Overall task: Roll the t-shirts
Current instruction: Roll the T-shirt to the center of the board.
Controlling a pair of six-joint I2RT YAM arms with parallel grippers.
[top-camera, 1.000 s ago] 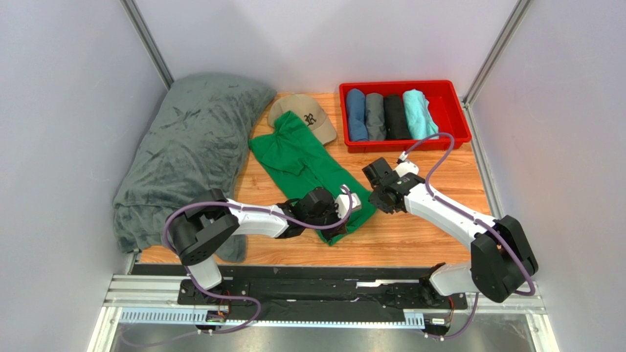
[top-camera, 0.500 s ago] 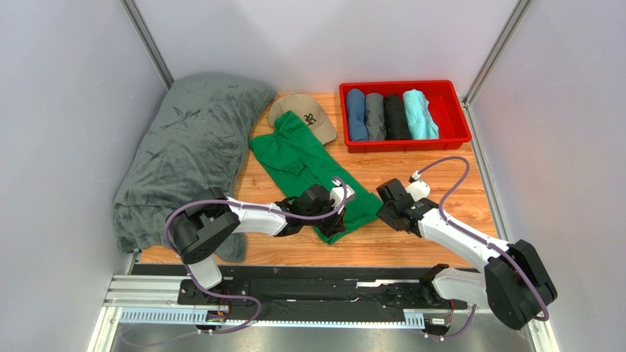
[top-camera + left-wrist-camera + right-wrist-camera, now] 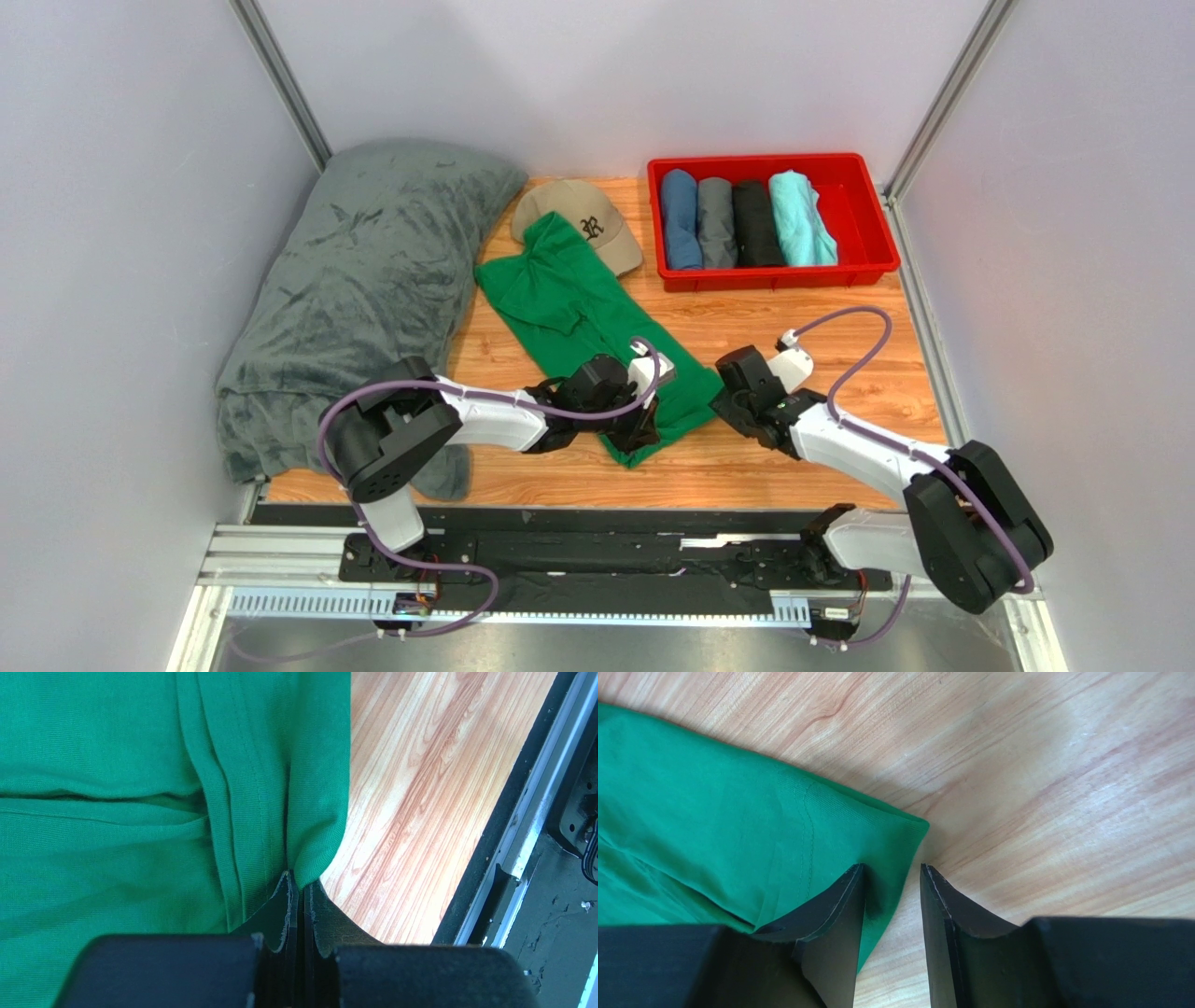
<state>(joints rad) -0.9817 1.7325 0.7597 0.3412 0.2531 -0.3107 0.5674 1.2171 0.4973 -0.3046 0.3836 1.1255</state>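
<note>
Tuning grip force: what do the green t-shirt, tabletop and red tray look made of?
Green t-shirt: soft matte knit, probably cotton jersey; fine weave, stitched hems, limp folds.
Tabletop: wood or wood-look laminate with a slight sheen; grain lines, pale glare.
Red tray: likely moulded plastic, smooth; uniform colour, rounded rim.

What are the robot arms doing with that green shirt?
They are getting the green shirt ready to roll. It lies stretched out on the table. The left gripper is pinched shut on the shirt's near end. The right gripper is open, its jaws apart at the shirt's corner. Four rolled shirts already sit in the red bin.
</note>
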